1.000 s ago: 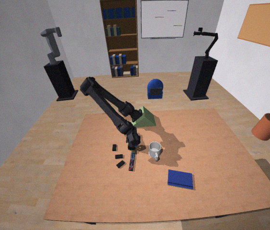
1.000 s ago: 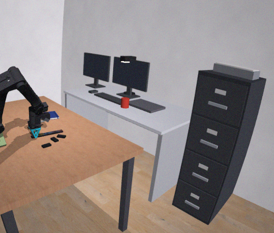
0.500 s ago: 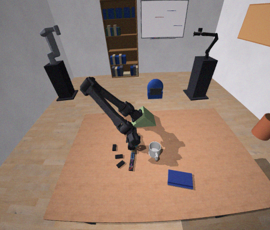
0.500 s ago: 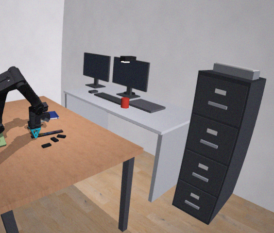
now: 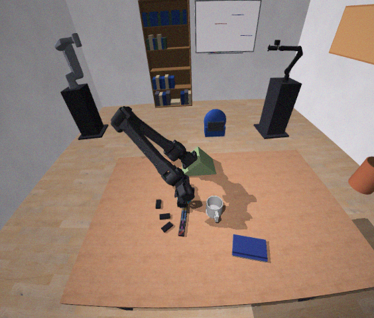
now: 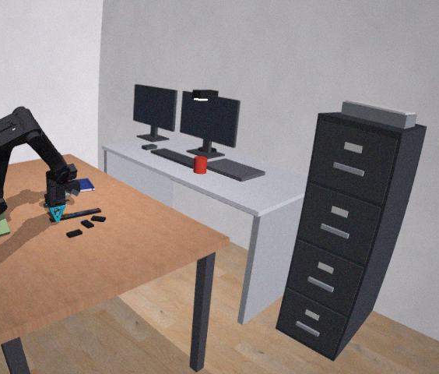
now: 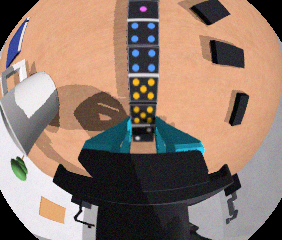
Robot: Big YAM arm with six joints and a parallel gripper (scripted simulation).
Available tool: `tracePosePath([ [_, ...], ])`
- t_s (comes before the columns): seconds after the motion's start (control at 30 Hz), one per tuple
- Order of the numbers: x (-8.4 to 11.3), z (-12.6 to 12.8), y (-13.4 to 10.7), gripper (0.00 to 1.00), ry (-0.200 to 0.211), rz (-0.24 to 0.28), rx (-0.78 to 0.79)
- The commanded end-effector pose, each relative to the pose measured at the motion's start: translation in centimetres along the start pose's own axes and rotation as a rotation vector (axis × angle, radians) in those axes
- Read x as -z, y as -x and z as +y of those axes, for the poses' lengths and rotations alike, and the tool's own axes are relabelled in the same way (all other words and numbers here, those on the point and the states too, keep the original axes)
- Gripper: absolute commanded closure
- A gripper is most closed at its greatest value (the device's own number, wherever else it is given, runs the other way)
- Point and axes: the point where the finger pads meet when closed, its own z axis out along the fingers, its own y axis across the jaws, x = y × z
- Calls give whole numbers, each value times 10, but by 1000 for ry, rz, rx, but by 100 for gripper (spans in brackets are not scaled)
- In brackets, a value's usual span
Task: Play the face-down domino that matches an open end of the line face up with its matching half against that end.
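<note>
The line of dominoes [image 5: 182, 221] [image 6: 86, 212] [image 7: 143, 61] lies straight and face up, showing pink, blue and yellow pips. At its end nearest the arm is a domino [image 7: 142, 134] with a yellow five half toward the line's yellow five and a white-pip half away. It looks flat, in line and touching. My gripper [image 6: 57, 220] [image 7: 143, 121] is shut on this domino, its cyan fingers along both long sides. Three face-down dominoes lie apart beside the line: one [image 5: 158, 203] [image 6: 74, 233] [image 7: 239, 109], a second [image 5: 164, 216] [image 6: 87, 224] [image 7: 227, 54] and a third [image 5: 167, 226] [image 6: 98, 218] [image 7: 210, 11].
A grey-white mug [image 5: 214, 207] [image 7: 33, 107] stands on the other side of the line from the loose dominoes. A blue book [image 5: 250, 248] [image 6: 86, 185] [image 7: 17, 44] lies farther off. A green wedge-like block [image 5: 202, 165] is by the arm's base.
</note>
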Motion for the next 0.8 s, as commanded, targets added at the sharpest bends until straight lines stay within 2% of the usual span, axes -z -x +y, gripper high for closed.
tracePosePath([
  [0.0, 5, -2, 18, 78, 4, -16, -26],
  [0.13, 5, -2, 18, 78, 4, -16, -26],
  [0.17, 2, 0, 4, 78, 2, -7, -4],
  [0.47, 6, -2, 19, 78, 4, -16, -28],
  [0.7, 6, -2, 19, 78, 4, -16, -28],
  [0.73, 2, 0, 4, 78, 1, -5, -3],
  [0.77, 3, 0, 6, 78, 1, -6, -6],
])
